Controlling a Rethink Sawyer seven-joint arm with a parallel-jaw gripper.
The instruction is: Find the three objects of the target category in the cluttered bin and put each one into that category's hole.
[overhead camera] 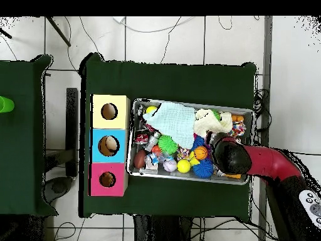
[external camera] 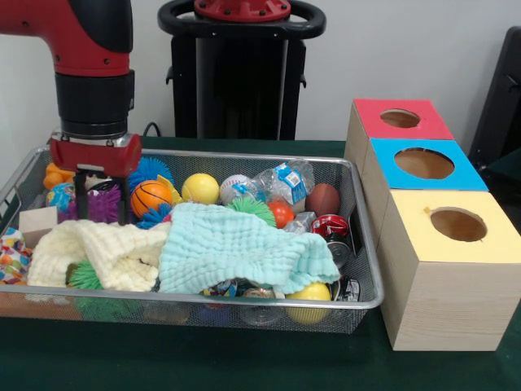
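Wire bin is packed with balls, spiky toys and two cloths – mint cloth and cream cloth hide much beneath. Gripper sits low at the bin's end, fingers spread over a purple spiky toy; mini basketball just beside it. Blue box's hole holds something pale – can't identify it.

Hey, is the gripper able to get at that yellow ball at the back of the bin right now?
Probably yes: the yellow ball lies uncovered, clear of both cloths, a short way from the gripper.
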